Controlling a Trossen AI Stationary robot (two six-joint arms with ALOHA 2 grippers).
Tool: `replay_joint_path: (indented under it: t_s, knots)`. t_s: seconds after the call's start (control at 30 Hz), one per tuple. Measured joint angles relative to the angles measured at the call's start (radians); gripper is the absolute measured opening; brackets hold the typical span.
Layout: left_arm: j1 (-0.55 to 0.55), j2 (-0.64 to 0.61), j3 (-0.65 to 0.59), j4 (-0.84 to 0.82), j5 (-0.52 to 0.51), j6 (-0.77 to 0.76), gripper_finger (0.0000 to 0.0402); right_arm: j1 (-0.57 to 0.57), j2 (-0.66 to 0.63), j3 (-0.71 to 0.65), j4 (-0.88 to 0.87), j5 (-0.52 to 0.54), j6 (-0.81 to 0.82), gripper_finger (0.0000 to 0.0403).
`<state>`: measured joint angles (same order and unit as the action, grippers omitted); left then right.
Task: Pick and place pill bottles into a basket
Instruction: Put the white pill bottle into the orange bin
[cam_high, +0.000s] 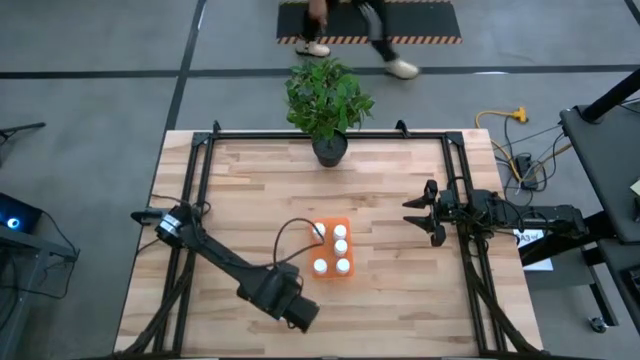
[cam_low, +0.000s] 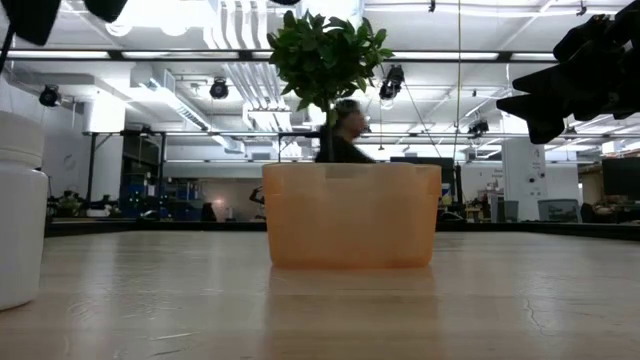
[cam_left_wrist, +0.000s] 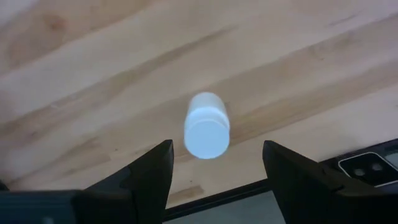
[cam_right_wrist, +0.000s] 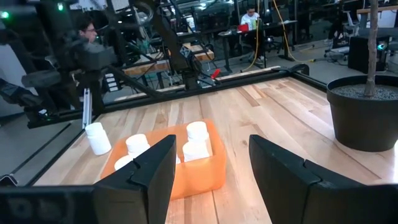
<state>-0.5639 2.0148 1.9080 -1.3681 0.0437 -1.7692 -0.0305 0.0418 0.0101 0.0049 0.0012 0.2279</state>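
The orange basket (cam_high: 330, 262) sits mid-table with several white pill bottles (cam_high: 341, 247) standing in it; the right wrist view shows the basket (cam_right_wrist: 205, 174) too. One more pill bottle (cam_left_wrist: 206, 124) stands upright on the wood near the table's near edge, also in the low view (cam_low: 18, 210). My left gripper (cam_left_wrist: 216, 149) hangs open above this bottle, pointing down, a finger to either side of the cap and clear of it. In the high view the left gripper (cam_high: 290, 308) hides that bottle. My right gripper (cam_high: 428, 215) waits open at the table's right side, held level.
A potted plant (cam_high: 328, 148) stands at the far edge's middle. Black frame rails (cam_high: 200, 180) run along the table's left and right sides. A camera housing (cam_left_wrist: 367, 167) sits at the near edge by the lone bottle. A person walks beyond the far edge.
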Motion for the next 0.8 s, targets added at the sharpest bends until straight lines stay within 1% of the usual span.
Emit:
replay_joint_path:
  t_s: [0.17,0.33,0.6,0.8]
  knots:
    - [-0.027,0.0,-0.07,0.116,0.011,-0.027,0.0228,0.0,0.0,0.0,0.0,0.0,0.0,0.0192]
    - [-0.049,0.004,-0.1,0.135,0.025,-0.057,0.0228,0.0,0.0,0.0,0.0,0.0,0.0,0.0192]
    - [-0.06,0.009,-0.144,0.15,0.028,-0.058,0.0228,0.0,0.0,0.0,0.0,0.0,0.0,0.0192]
    - [-0.06,0.009,-0.195,0.241,0.028,-0.058,0.0228,0.0,0.0,0.0,0.0,0.0,0.0,0.0192]
